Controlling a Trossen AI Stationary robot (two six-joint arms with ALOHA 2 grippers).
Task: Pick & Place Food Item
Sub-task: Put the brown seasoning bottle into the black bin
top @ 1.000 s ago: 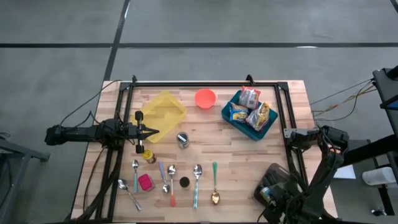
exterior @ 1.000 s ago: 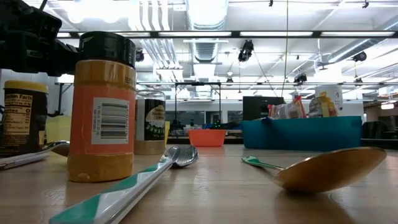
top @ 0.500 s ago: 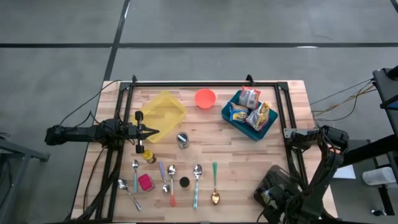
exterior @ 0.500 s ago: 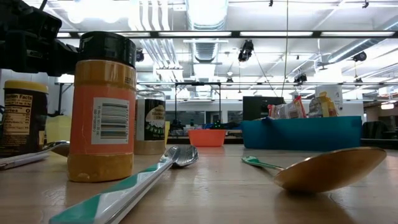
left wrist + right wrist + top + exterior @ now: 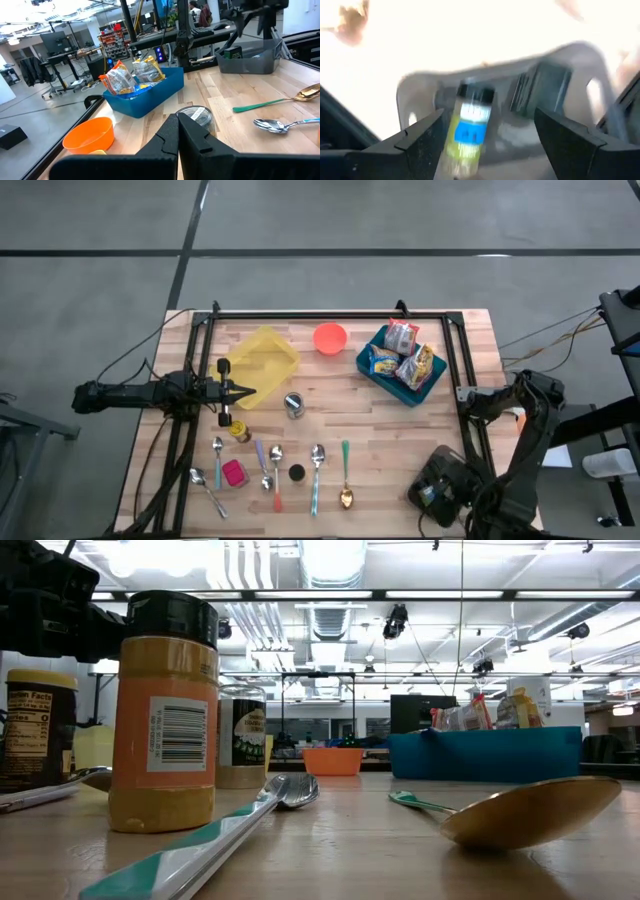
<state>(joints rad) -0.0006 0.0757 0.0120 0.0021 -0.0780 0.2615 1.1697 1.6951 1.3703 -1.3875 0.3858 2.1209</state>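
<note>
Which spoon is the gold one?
The gold metal spoon with the green handle, lying farthest right in the row on the wooden table. The other spoons have silver bowls.

You are getting an evenly lit, sharp picture from the high view, with soft, short shadows lying under the things on the surface (image 5: pixel 380 430). In the low view, ceiling strip lights (image 5: pixel 330 594) are glaring overhead, and the gold spoon (image 5: pixel 530 812) is shining while the striped handle (image 5: pixel 190 860) nearest the lens is going soft. Your left wrist view is staying clear. Your right wrist view is blowing out to white and smearing the bottle (image 5: pixel 472 127) with heavy blur.
</note>
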